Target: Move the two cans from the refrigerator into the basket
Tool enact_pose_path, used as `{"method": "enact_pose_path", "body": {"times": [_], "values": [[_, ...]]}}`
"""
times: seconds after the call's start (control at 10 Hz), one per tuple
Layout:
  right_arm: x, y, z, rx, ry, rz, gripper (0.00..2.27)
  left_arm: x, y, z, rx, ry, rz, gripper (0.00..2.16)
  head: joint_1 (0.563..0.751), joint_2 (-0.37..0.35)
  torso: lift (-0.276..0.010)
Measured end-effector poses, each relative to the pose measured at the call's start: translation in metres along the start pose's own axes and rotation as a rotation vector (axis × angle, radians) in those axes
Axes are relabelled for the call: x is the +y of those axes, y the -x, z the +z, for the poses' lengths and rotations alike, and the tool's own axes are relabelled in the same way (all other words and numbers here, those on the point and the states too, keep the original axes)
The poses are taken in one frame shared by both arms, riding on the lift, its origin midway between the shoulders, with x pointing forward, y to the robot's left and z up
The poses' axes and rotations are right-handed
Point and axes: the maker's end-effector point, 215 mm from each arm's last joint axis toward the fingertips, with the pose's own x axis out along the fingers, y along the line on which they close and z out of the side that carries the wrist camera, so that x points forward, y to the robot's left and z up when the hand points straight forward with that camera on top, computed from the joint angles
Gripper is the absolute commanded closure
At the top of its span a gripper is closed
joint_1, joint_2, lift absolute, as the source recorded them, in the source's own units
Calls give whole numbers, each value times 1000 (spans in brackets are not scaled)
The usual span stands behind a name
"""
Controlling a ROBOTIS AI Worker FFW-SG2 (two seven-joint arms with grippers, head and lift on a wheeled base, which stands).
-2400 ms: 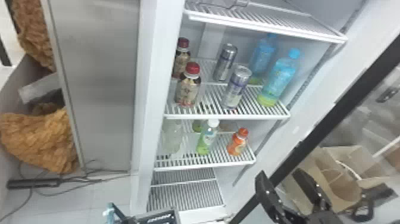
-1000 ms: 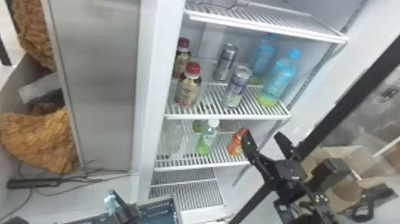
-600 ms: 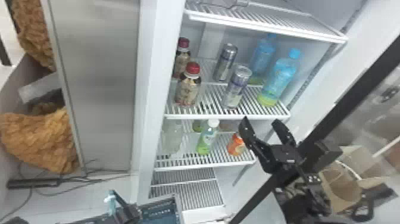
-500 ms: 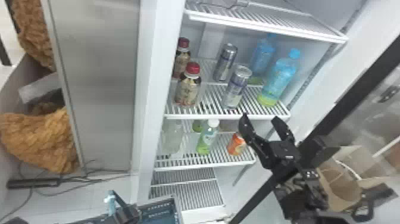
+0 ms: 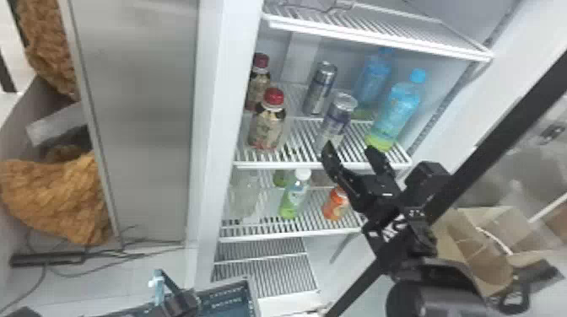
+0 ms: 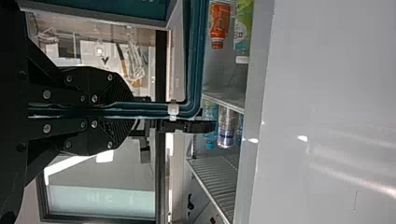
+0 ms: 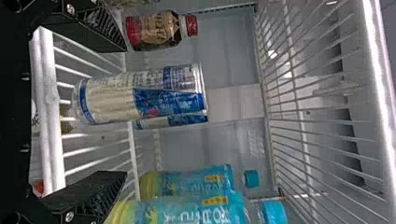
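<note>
since the earlier frames, the right pincer (image 5: 349, 148) is rising and shifting inward, leaving its place beside the orange bottle (image 5: 336, 206) and arriving at the front edge of the middle wire shelf (image 5: 287, 163). its two black fingers (image 5: 333, 164) are standing wide apart and holding nothing. the basket (image 5: 230, 297) is also showing more at the bottom of the head view than in the earliest frame, having been brought up with the left arm.

the two cans are staying where they were, both upright on that shelf inside the refrigerator (image 5: 217, 126). the front can (image 5: 337, 116) is standing near the shelf's edge, and the rear can (image 5: 320, 90) is standing behind it. a red-capped bottle (image 5: 266, 126) is sitting on one side of them and a blue bottle (image 5: 394, 114) on the other.

the left pincer (image 6: 133, 110) is closing narrowly around a teal bar of the basket, holding it low in front of the refrigerator.

for the task, this shift is looking like the approach to the first grasp: neither can is in the basket yet. in the right wrist view the front can is lining up between the open fingers, though whether they are reaching far enough around it is hard to tell. the next move is probably calling for a straight push forward, then a squeeze. a crooked entry could be tipping the can or knocking it into the rear can, and the blue bottle is leaving limited room beside it.
</note>
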Motion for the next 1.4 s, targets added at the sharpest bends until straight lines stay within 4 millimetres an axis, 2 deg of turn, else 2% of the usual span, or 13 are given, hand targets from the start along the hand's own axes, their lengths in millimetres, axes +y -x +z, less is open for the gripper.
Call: {"method": "enact_pose_path", "body": {"times": [0.4, 0.8, 0.9, 1.1, 1.2, 1.4], "values": [[-4, -27, 1, 0, 13, -1, 104, 0, 0, 0, 0, 0, 2, 1191, 695, -350, -31], [12, -62, 7, -9, -1, 42, 105, -1, -1, 2, 1, -5, 1, 1191, 695, -350, -31], [14, -66, 6, -6, -5, 46, 222, -1, -1, 2, 1, -5, 1, 1191, 695, -350, -31], [14, -68, 4, 3, -13, 49, 1131, -1, -1, 3, -1, -7, 1, 1191, 695, -347, -31], [15, -68, 6, 2, -10, 51, 1289, -1, -1, 3, -1, -7, 1, 1191, 695, -346, -31], [18, -64, 16, -12, 26, 55, 1289, -1, -1, 3, 1, -9, 2, 1191, 695, -346, -31]]}}
